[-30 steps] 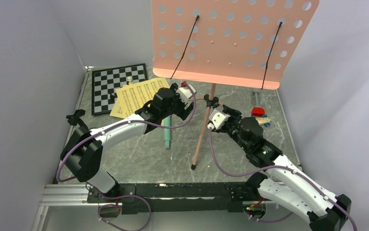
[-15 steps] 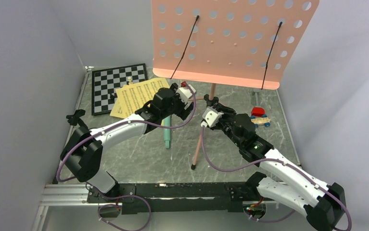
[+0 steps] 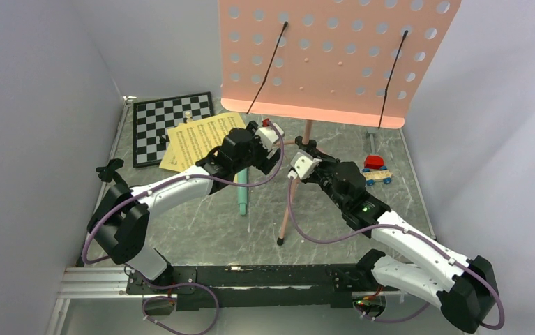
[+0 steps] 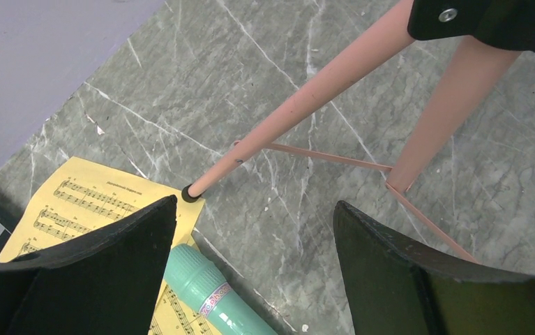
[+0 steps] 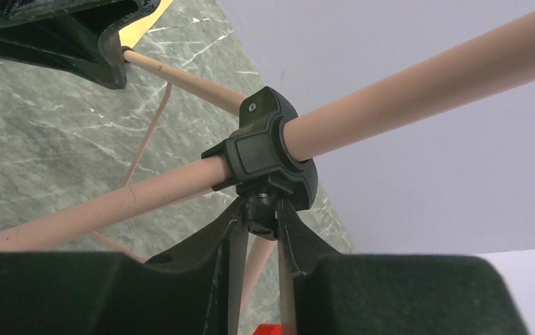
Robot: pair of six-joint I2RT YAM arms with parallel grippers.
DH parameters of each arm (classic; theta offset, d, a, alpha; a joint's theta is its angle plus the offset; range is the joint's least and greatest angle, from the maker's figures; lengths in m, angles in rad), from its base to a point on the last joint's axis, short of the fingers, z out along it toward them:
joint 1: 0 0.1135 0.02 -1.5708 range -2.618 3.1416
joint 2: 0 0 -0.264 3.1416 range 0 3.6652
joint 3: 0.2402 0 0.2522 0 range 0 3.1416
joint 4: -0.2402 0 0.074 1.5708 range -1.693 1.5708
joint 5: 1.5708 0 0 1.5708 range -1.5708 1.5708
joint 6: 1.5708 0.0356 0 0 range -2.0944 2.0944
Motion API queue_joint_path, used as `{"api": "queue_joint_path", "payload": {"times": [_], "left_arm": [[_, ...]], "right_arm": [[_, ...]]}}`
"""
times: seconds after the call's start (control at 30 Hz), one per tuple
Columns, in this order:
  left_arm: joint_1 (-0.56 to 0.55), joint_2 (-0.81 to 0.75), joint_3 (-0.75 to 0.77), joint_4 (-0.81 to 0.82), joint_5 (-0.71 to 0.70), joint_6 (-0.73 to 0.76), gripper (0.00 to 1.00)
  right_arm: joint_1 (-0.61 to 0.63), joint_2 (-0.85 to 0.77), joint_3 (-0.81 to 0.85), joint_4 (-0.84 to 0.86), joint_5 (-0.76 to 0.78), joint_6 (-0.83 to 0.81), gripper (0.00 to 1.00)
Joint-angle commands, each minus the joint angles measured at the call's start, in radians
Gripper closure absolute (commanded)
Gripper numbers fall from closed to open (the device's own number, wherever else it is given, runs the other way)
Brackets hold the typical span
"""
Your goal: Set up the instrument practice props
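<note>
The pink perforated music stand [image 3: 334,56] rises on a thin pole with tripod legs [image 3: 289,206] at mid table. My right gripper [image 3: 307,155] is at the black clamp [image 5: 264,143] where pole and legs meet. Its fingers [image 5: 231,244] press both sides of the small black knob [image 5: 259,209] under the clamp. My left gripper [image 4: 254,204] hangs open over the table beside one leg's foot [image 4: 191,193], holding nothing. The mint-green tube [image 4: 208,293] lies by its left finger on the yellow sheet music [image 3: 198,139]. A small black stand [image 3: 109,169] sits by the left wall.
A chessboard [image 3: 160,125] lies at the back left, partly under the sheet music. A small red and light wooden toy car with blue wheels sits right of the stand. Grey walls close in both sides. The stand's desk overhangs the back of the table.
My right gripper has moved left and forward to the stand's clamp, and its jaws have narrowed onto the knob. The left arm has not moved.
</note>
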Motion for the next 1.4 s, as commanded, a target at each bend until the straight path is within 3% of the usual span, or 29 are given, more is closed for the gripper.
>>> {"api": "queue_joint_path", "payload": {"times": [0.0,0.07,0.2,0.77,1.03,1.37], "left_arm": [[-0.003,-0.033,-0.008,0.047,-0.029,0.008,0.13],[-0.003,-0.033,-0.008,0.048,-0.03,0.008,0.13],[-0.003,-0.032,-0.008,0.049,-0.026,0.007,0.13],[-0.003,-0.03,0.0,0.035,-0.024,0.002,0.13],[-0.003,-0.028,0.001,0.038,-0.022,0.004,0.13],[-0.003,-0.018,0.015,0.026,-0.016,0.004,0.13]], "right_arm": [[0.006,0.029,0.02,-0.01,-0.034,0.068,0.81],[0.005,0.026,0.011,-0.001,-0.034,0.099,0.9],[0.005,0.001,-0.009,0.021,-0.052,0.192,1.0],[-0.042,-0.027,-0.081,0.173,-0.075,0.79,1.0],[-0.133,-0.005,-0.06,0.167,-0.2,1.109,1.0],[-0.195,-0.019,-0.104,0.302,-0.364,1.396,1.0]]}}
